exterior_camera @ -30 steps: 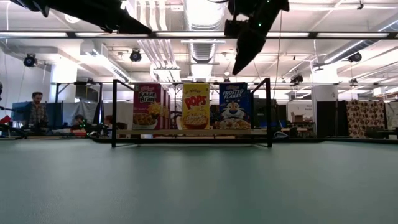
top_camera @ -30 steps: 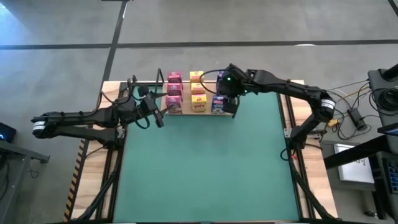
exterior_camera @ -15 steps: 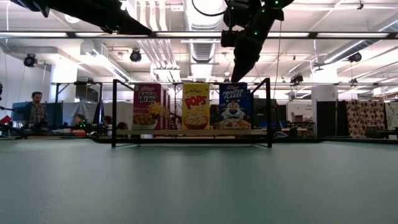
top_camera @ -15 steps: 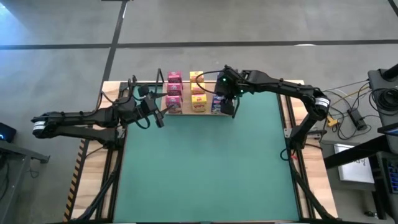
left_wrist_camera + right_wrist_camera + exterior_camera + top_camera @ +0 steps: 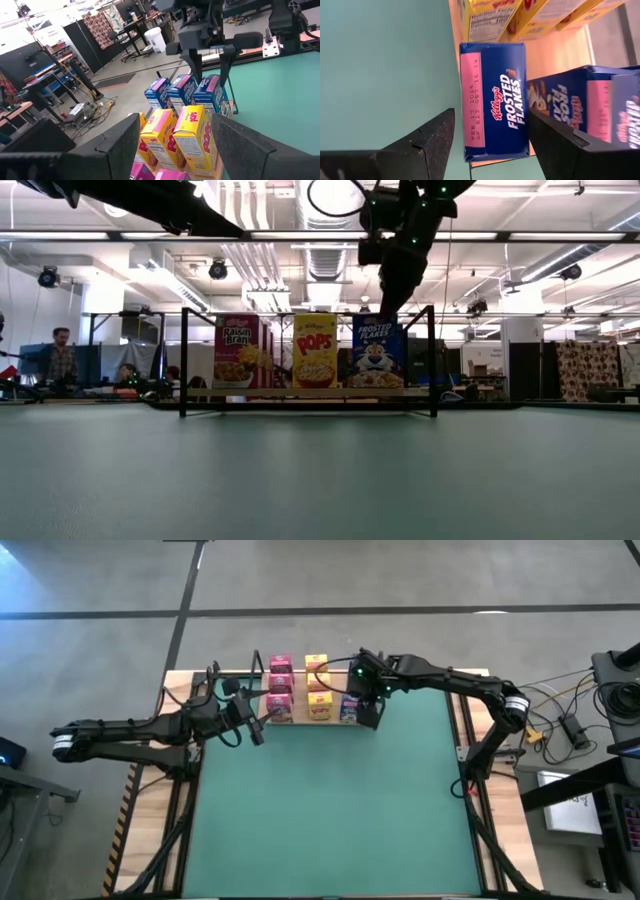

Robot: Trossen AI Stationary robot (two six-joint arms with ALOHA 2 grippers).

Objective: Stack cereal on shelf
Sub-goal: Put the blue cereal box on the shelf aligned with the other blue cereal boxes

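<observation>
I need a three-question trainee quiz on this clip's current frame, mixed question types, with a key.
1. True or false: the right pincer is open above the front blue cereal box.
2. Which colour of boxes stands at the shelf end nearest the left pincer? A) blue B) pink C) yellow
3. Fill in: the yellow boxes stand ______ the pink boxes and the blue ones.

Key
1. True; its fingers straddle the box top without touching.
2. B.
3. Between.
</observation>
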